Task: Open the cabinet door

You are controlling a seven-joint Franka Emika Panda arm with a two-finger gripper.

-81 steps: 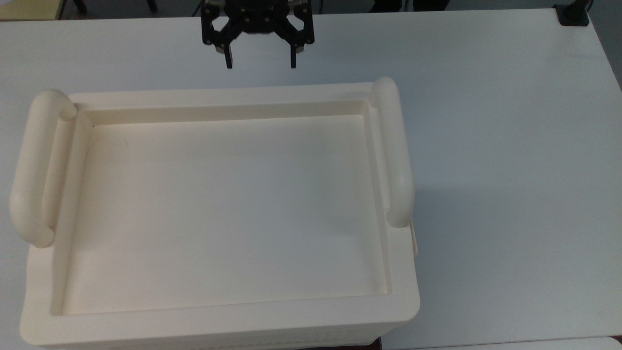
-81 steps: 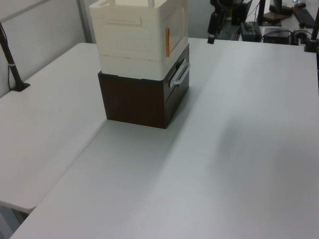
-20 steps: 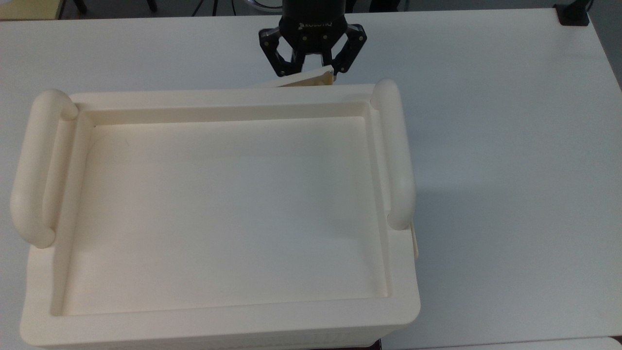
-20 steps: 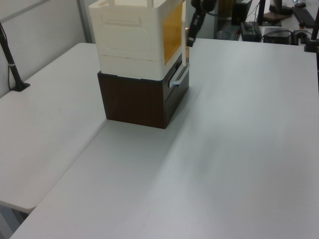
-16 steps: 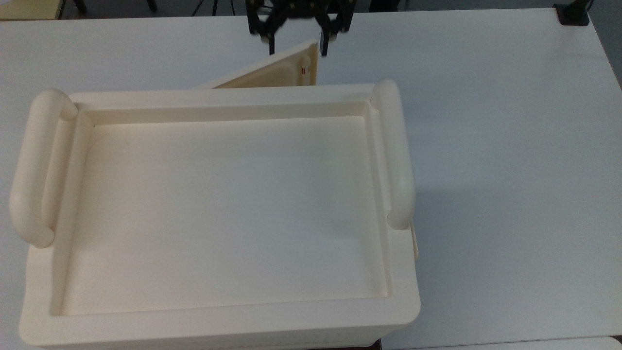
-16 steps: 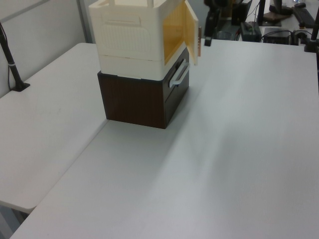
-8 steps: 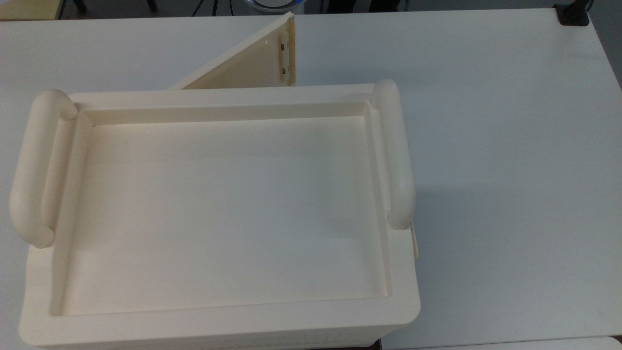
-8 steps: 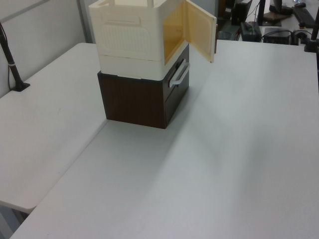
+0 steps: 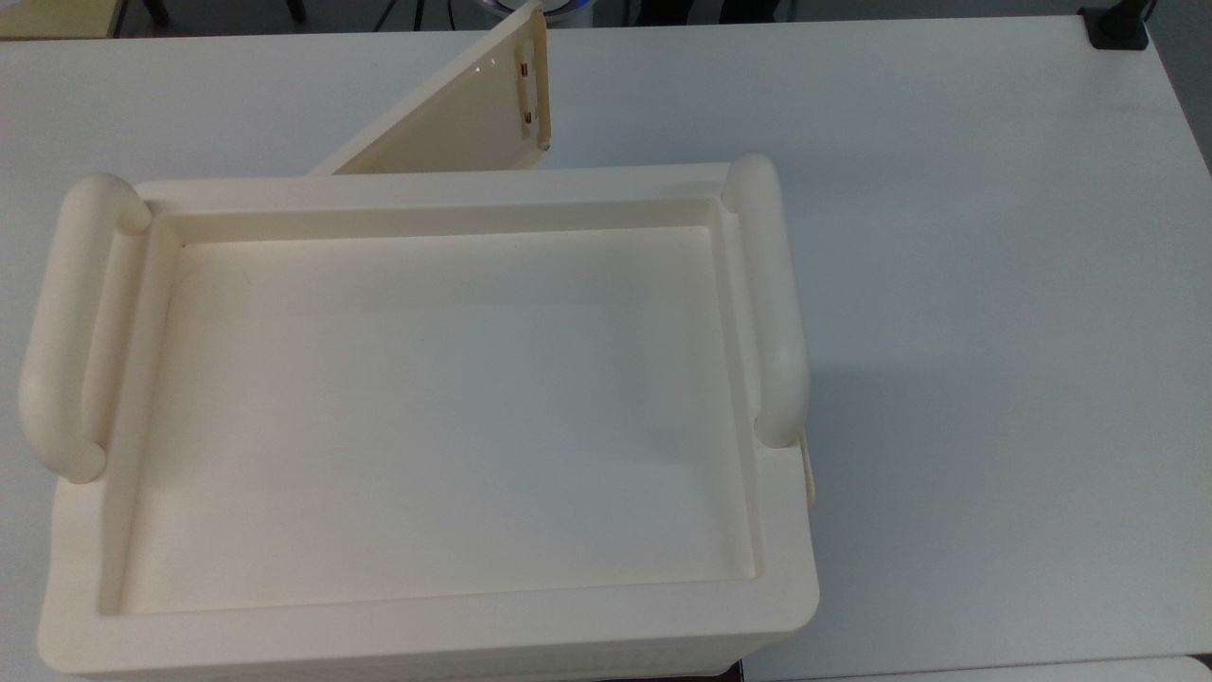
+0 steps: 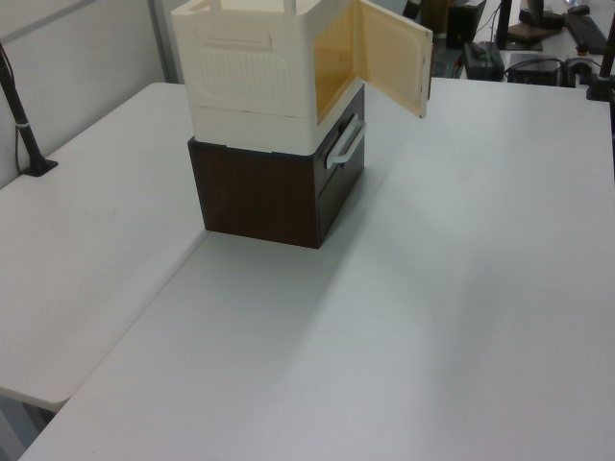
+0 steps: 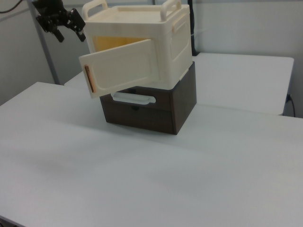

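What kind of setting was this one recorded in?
Probably a robotics lab or office workspace: plain white tables pushed together, a cream cabinet stacked on a dark brown drawer unit, and a black gripper by a pale wall.

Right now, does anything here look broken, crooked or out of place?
Nothing stands out. The door hangs wide open and looks whole. The cabinet sits squarely on the dark drawer unit. The end effector is apart from the door.
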